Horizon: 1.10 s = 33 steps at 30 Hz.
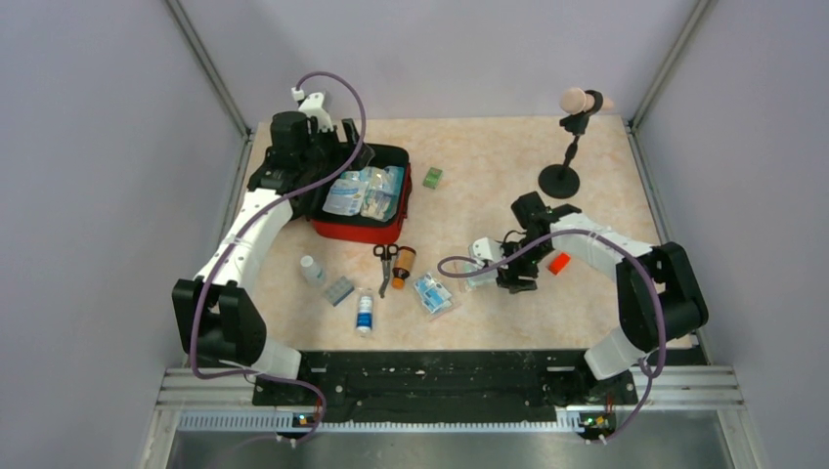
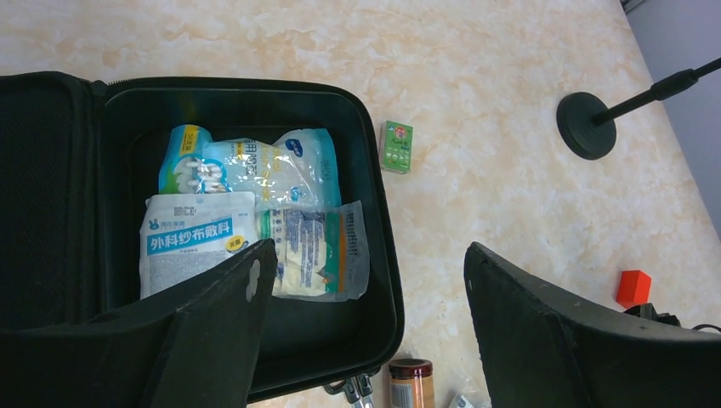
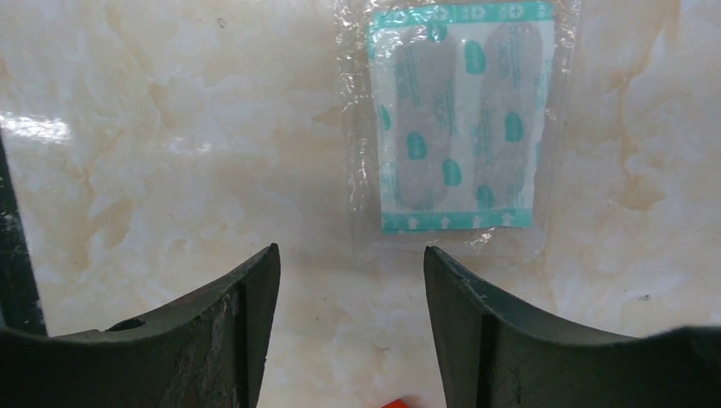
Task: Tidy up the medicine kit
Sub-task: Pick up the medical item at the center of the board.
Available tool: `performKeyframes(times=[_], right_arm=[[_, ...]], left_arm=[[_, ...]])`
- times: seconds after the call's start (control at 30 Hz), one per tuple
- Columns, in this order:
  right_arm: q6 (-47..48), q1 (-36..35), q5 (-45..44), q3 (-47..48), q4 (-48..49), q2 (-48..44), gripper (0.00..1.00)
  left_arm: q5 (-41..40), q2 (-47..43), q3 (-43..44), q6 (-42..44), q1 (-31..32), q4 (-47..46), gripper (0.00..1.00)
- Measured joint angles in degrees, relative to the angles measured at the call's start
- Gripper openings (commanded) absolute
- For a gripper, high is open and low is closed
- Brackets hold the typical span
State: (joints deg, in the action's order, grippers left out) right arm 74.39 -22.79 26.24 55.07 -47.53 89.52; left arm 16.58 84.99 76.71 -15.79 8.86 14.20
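Observation:
The medicine kit (image 1: 357,231), a red pouch, lies open at the back left, and its black lining (image 2: 323,323) holds a gauze packet (image 2: 197,246), a swab bag (image 2: 246,170) and a dressing packet (image 2: 315,251). My left gripper (image 2: 370,248) hovers over the kit's back rim, open wide and empty. My right gripper (image 3: 351,252) is low over the table at centre right, open with nothing between its fingers. A clear plaster packet with teal print (image 3: 459,119) lies flat just beyond its right fingertip.
A green box (image 1: 432,177) sits right of the kit. In front of the kit lie scissors (image 1: 384,262), a brown bottle (image 1: 404,262), a blue packet (image 1: 432,291), a white bottle (image 1: 312,270), a blister pack (image 1: 338,290) and a tube (image 1: 364,313). An orange block (image 1: 558,262) and a microphone stand (image 1: 562,176) are by the right arm.

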Motion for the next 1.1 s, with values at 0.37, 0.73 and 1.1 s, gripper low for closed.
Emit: performKeyframes(times=[0.37,0.73,1.1], right_arm=[[-4.7,-1.5,-4.9,-5.3,10.4,0.2,0.17],[-11.3,-1.9,-3.3,2.8,6.8,-0.2,0.00],[-21.3,-1.2,5.5,20.4,0.6,2.2,0.00]], left_arm=[[0.0,0.0,0.0,-0.6,0.0,0.0,0.83],[7.9,2.8,-2.6,2.2,-0.2,-6.3,0.83],[25.2,3.4,-4.7,18.6,-0.3,-12.0,0.72]])
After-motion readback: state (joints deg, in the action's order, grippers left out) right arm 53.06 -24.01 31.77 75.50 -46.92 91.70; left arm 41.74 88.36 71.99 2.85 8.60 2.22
